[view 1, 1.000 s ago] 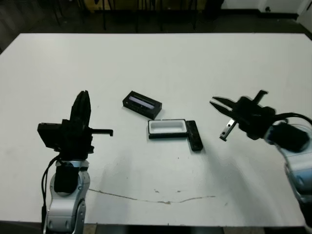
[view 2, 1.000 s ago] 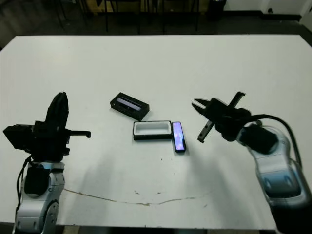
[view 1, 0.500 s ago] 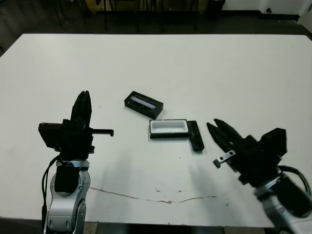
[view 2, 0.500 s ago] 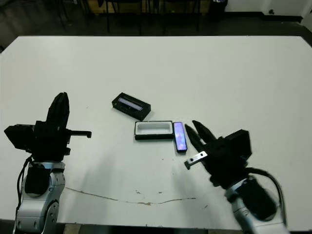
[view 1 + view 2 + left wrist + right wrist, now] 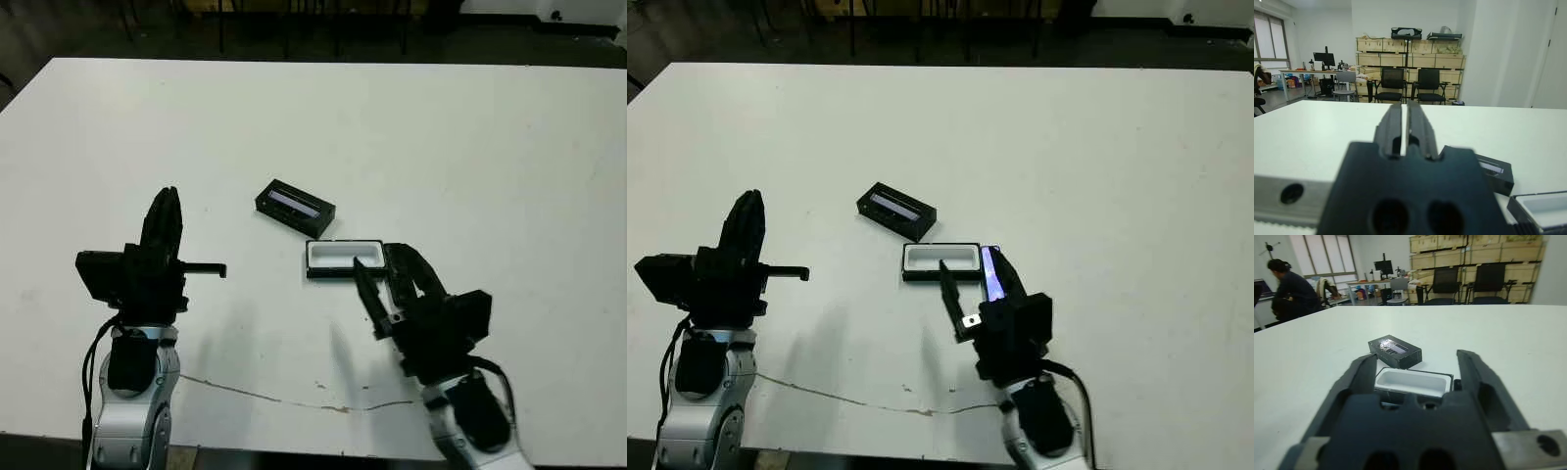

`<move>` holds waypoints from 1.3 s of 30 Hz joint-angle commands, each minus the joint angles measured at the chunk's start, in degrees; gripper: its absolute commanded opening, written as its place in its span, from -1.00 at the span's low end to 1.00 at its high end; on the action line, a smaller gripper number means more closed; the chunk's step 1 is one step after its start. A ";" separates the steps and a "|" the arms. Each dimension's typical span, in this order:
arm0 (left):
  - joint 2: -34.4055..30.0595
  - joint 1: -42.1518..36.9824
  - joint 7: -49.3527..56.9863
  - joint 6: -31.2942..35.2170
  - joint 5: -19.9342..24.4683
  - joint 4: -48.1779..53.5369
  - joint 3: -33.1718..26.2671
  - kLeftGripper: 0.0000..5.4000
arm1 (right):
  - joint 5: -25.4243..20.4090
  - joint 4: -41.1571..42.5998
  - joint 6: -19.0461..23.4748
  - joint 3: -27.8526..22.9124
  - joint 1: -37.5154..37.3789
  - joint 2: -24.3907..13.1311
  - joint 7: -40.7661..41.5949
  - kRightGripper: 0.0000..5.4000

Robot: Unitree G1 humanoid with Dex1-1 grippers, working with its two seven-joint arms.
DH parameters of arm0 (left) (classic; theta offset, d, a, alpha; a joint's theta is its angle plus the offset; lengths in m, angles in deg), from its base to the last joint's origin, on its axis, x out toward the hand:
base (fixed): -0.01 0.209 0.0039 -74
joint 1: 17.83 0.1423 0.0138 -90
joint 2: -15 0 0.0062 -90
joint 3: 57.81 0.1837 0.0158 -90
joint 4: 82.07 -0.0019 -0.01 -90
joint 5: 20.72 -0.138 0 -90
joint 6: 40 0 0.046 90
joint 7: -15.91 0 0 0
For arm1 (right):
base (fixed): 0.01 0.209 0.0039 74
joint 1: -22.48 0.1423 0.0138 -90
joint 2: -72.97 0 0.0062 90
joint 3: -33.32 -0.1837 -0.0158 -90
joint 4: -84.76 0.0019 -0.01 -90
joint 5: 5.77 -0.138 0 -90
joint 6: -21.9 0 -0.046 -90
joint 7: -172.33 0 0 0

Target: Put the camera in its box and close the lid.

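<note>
Right gripper (image 5: 972, 277) spread wide and empty, low over the tabletop (image 5: 1097, 157) just short of the box (image 5: 940, 260), camera (image 5: 990, 274) touching the box's right end, lid (image 5: 896, 211) nearby behind, left gripper (image 5: 165, 220) pressed shut, holding nothing, well apart.

left gripper (image 5: 1405, 125) jaws closed together; lid (image 5: 1488, 172) and box (image 5: 1540, 210) beyond.

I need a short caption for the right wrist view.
Open right gripper faces the white-lined box, with the lid beyond it.
</note>
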 commanded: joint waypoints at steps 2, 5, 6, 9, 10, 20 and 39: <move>-0.39 0.71 -0.10 1.09 -0.02 -0.42 -0.21 -1.00 | 0.97 -2.37 -1.79 -0.10 -5.18 1.03 -2.45 0.63; -0.59 0.64 -0.44 0.85 0.10 -0.63 -0.19 -1.00 | 0.48 -2.49 -1.80 -0.25 -5.77 0.97 -2.87 0.83; -0.54 0.66 -0.42 1.04 0.17 -0.56 -0.18 -1.00 | 0.28 -2.44 -1.74 -0.34 -5.95 0.90 -2.97 0.89; -0.38 0.69 -0.24 1.07 -0.06 -0.58 -0.12 -1.00 | -0.42 -2.27 -1.41 -0.84 -6.53 1.01 -3.44 1.00; -0.42 0.67 -0.24 0.89 -0.23 -0.65 -0.09 -1.00 | -0.78 -1.97 -1.04 -1.09 -6.76 1.03 -3.53 1.00; -0.18 0.53 -0.19 0.49 -0.18 -1.02 0.02 -1.00 | -4.52 0.49 3.06 -4.64 -7.13 -0.52 -2.81 1.00; -0.16 0.97 -0.19 1.20 0.19 -0.24 0.04 -1.00 | -3.77 0.84 9.49 -7.33 -6.16 -0.74 -2.83 1.00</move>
